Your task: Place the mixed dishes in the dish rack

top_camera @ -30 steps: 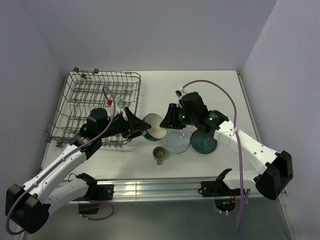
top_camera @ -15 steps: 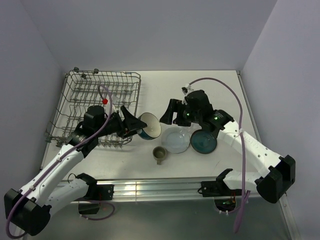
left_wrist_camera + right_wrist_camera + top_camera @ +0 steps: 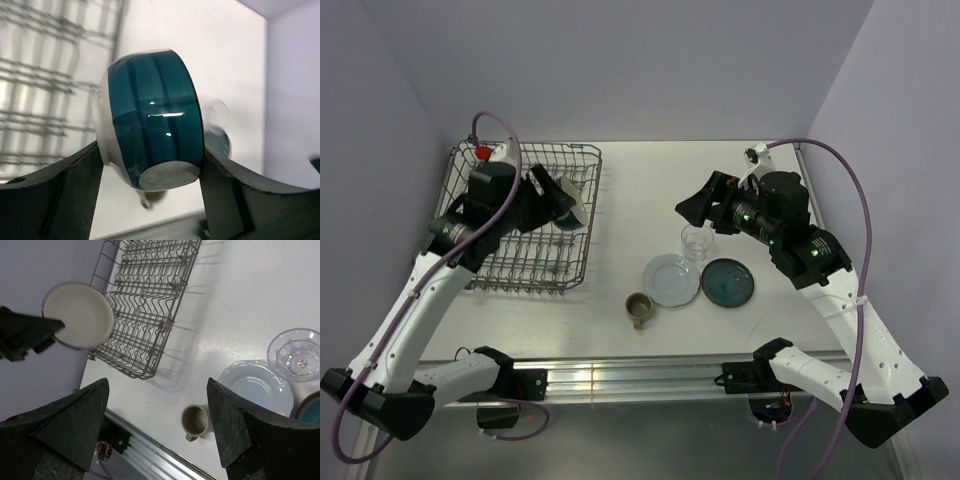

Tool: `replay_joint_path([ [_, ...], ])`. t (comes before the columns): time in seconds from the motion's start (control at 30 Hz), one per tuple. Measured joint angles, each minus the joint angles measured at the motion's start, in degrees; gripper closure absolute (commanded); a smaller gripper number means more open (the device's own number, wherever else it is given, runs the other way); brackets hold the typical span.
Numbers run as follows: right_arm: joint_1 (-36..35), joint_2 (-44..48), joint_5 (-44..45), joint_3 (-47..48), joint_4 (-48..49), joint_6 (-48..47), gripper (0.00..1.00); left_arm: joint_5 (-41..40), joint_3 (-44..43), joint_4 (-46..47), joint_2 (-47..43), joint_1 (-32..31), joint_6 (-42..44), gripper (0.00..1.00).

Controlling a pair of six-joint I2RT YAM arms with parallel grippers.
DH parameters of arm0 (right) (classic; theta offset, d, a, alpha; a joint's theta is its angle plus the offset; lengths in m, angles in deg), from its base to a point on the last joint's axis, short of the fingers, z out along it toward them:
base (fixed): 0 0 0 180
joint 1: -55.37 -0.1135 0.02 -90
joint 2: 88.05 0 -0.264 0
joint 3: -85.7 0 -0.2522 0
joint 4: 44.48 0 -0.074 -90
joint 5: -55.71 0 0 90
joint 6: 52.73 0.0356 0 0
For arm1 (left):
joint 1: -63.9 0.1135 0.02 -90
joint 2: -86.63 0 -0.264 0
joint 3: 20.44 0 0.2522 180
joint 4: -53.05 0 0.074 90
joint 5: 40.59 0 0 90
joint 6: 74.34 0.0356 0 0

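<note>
Bowl [image 3: 150, 125] is up off the dish rack's [image 3: 520, 255] right edge and now above its far right part, clamped sideways in the left gripper [image 3: 558, 196], arm stretched over the rack. Right gripper [image 3: 695, 205] is raised well right of the rack, jaws wide apart, empty. Right wrist shows the bowl's cream inside; left wrist only its teal outside.

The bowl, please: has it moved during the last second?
Yes. The bowl, held by the left gripper, went from beside the dish rack's near right corner to above its far right part.
</note>
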Motion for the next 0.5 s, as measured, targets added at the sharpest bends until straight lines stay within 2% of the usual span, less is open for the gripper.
replay_joint_path([
  [0.2, 0.13, 0.24, -0.24, -0.98, -1.36, -0.72, 0.14, -17.16, -14.12, -6.64, 11.19, 0.61, 7.39, 1.00],
  [0.5, 0.74, 1.88, -0.57, -5.07, -1.99, -2.23, 0.15, -34.38, -22.99, -10.29, 28.35, 4.13, 14.75, 1.00],
])
